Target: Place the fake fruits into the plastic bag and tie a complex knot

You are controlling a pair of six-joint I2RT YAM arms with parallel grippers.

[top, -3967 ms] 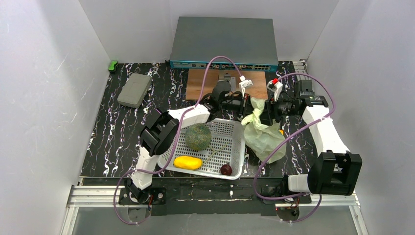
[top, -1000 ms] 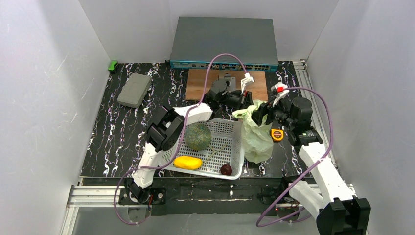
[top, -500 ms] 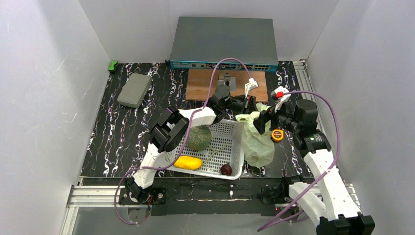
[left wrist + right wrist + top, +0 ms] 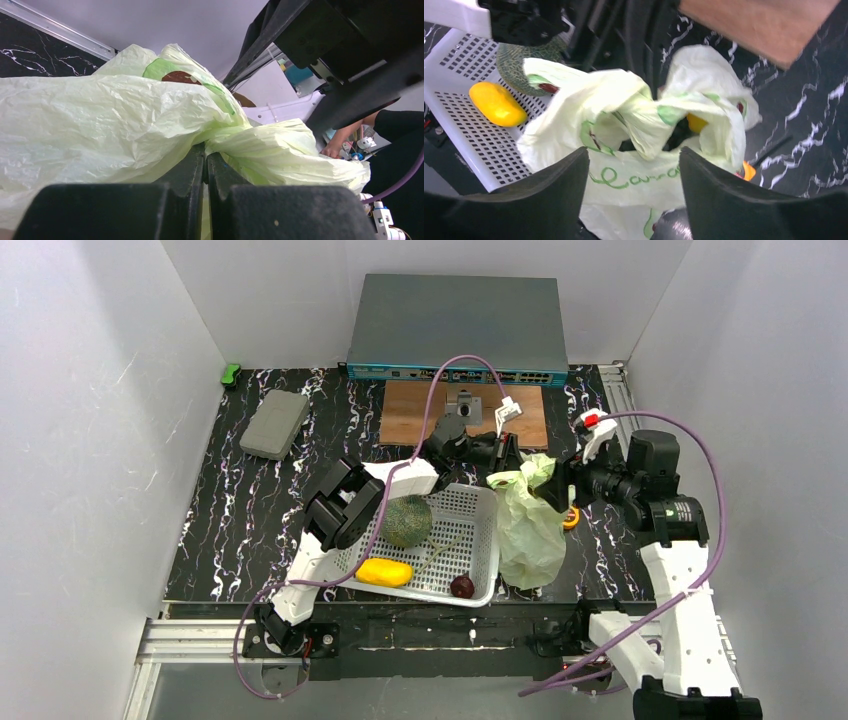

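Observation:
The plastic bag (image 4: pixel 530 530) stands upright just right of the white basket (image 4: pixel 484 592), its gathered top pinched in my left gripper (image 4: pixel 503 468). In the left wrist view the jaws are shut on the bag (image 4: pixel 100 115), meeting at the left gripper's tip (image 4: pixel 206 156). My right gripper (image 4: pixel 560 490) is open beside the bag's upper right. In its wrist view the right gripper (image 4: pixel 634 165) hangs wide over the bag (image 4: pixel 639 180), with something yellow (image 4: pixel 696 122) showing inside. The melon (image 4: pixel 405 520), mango (image 4: pixel 383 572) and plum (image 4: pixel 462 586) lie in the basket.
A yellow tape measure (image 4: pixel 571 521) lies half hidden behind the bag's right side. A wooden board (image 4: pixel 410 412) and a grey network switch (image 4: pixel 455 325) are at the back. A grey block (image 4: pixel 273 423) lies back left. White walls close three sides.
My right arm has risen a little, its gripper still beside the bag's top. My left gripper stays shut on the bag, which now hangs more upright.

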